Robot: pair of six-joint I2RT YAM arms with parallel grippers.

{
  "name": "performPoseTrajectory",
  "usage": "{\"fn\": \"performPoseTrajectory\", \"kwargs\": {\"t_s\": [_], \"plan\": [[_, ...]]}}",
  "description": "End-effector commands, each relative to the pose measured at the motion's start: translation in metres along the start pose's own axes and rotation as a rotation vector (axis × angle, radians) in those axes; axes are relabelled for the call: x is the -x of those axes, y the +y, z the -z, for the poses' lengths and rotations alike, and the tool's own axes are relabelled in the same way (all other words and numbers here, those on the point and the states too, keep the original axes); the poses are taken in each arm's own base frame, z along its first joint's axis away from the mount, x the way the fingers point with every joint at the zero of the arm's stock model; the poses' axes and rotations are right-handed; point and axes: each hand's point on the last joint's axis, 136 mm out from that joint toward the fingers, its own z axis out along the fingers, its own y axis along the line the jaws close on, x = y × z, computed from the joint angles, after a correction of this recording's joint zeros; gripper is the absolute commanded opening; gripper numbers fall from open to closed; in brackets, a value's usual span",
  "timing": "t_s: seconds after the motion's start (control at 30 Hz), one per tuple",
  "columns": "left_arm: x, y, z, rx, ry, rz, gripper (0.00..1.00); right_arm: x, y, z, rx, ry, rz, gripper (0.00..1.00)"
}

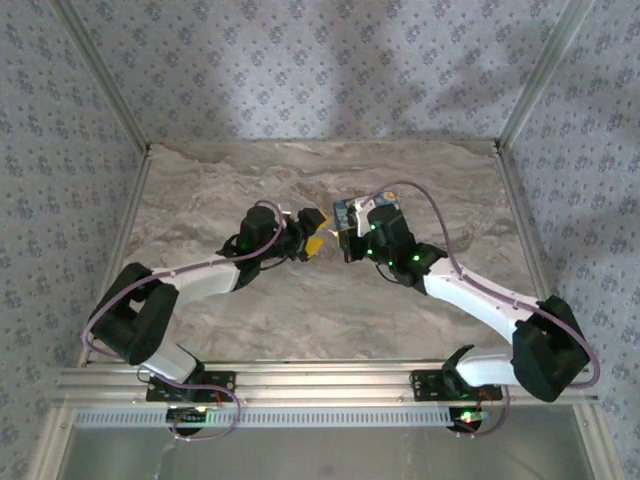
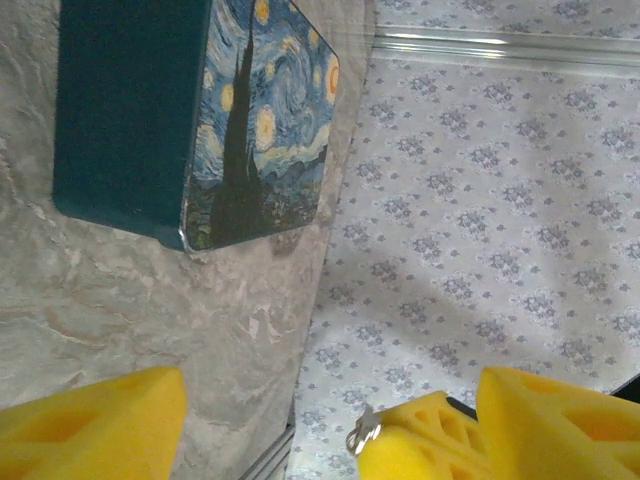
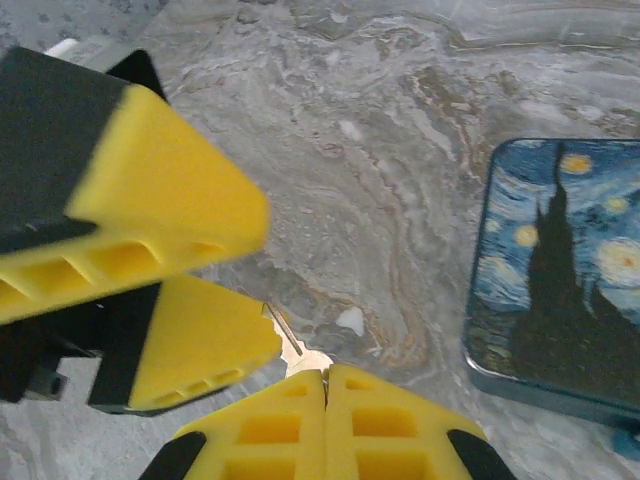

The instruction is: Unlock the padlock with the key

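Observation:
My right gripper (image 3: 326,385) is shut on the head of a small brass key (image 3: 297,355), whose thin blade points up-left and reaches the tip of one yellow finger (image 3: 190,340) of the left gripper. In the left wrist view the left gripper (image 2: 320,425) stands open; the right gripper's yellow fingers (image 2: 430,445) sit just inside its right finger, with the key's metal tip (image 2: 365,432) poking out. Both grippers meet at mid-table, left gripper (image 1: 312,243) against right gripper (image 1: 345,243). The padlock is hidden.
A blue swirl-painted tin box (image 1: 362,208) lies flat on the marble table (image 1: 250,320) just behind the grippers, also seen as the box (image 2: 260,130) and the box (image 3: 560,270). Patterned walls and metal frame rails (image 1: 520,110) enclose the table.

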Motion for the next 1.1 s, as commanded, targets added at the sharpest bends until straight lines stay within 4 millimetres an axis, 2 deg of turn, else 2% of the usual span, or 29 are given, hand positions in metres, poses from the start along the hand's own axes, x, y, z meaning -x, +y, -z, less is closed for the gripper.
{"fn": "performPoseTrajectory", "kwargs": {"t_s": [0.0,0.47,0.77,0.87,1.07], "plan": [[-0.004,-0.021,-0.004,-0.077,0.018,0.002,0.7,0.015,0.013,-0.002,0.043,-0.038,0.01,0.0],[-0.005,-0.015,-0.009,-0.057,0.023,-0.003,0.22,0.009,0.016,-0.006,0.045,-0.02,-0.001,0.0],[-0.002,-0.011,-0.007,-0.022,0.002,-0.062,0.01,0.003,0.013,-0.003,0.044,0.005,-0.007,0.0],[-0.001,-0.016,-0.004,-0.018,-0.016,-0.14,0.0,0.002,0.011,0.002,0.078,0.012,-0.032,0.0],[0.0,-0.04,0.007,-0.041,-0.051,-0.36,0.0,0.016,0.003,0.024,0.231,-0.063,-0.146,0.25]]}}
